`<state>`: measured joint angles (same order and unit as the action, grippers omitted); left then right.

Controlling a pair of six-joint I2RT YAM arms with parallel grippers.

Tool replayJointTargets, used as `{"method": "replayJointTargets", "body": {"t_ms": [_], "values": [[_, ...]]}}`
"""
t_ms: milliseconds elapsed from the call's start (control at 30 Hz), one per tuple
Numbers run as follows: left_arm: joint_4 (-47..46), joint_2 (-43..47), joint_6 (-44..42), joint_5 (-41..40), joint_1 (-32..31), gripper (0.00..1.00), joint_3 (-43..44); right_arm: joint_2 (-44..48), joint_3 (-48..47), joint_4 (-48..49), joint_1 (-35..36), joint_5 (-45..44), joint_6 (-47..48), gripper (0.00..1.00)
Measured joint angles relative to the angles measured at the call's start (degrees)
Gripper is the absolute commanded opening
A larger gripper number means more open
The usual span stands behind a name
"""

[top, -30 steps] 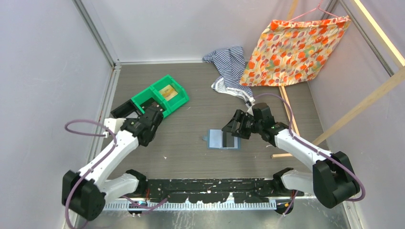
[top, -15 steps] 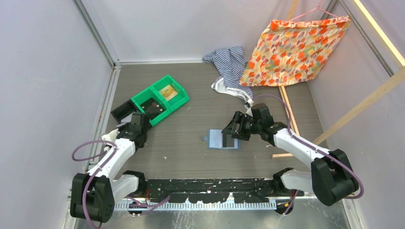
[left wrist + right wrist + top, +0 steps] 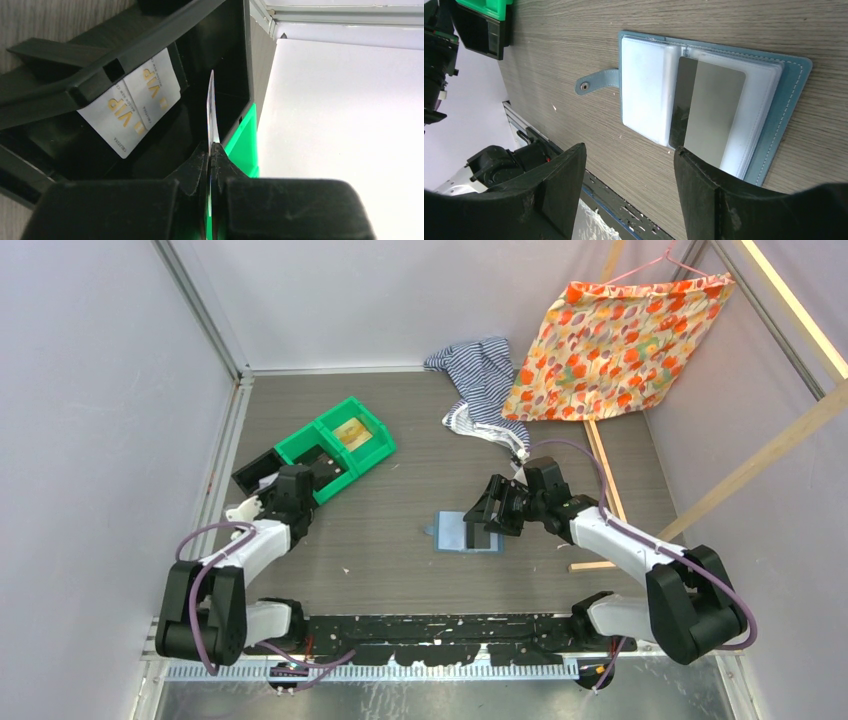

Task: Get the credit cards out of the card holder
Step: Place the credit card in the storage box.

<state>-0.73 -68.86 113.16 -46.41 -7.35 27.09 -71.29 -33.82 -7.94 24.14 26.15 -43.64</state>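
Card (image 3: 212, 110) pinched edge-on in left pincer (image 3: 210, 148), visible only from left wrist

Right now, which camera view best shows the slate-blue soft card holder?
The right wrist view: the slate-blue soft card holder lies open and large, one dark rectangular card showing. The top external view shows it small. The left wrist view misses it.

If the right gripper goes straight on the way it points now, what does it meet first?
Most likely the card holder, near its dark credit card: the open right gripper points down at it. Depth is unclear.
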Motion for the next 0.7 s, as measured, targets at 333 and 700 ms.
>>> {"method": "replayJointTargets", "body": {"t_ms": [333,700], "values": [[-2.38,-2.03,0.42,0.07,0.22,0.15,0.57,0.50,0.37,-0.11,0.00,-0.07,-0.02,0.69],[-1.11,-3.43,2.43,1.73,0.28,0.31,0.57,0.59,0.59,-0.11,0.00,-0.09,-0.02,0.69]]}}
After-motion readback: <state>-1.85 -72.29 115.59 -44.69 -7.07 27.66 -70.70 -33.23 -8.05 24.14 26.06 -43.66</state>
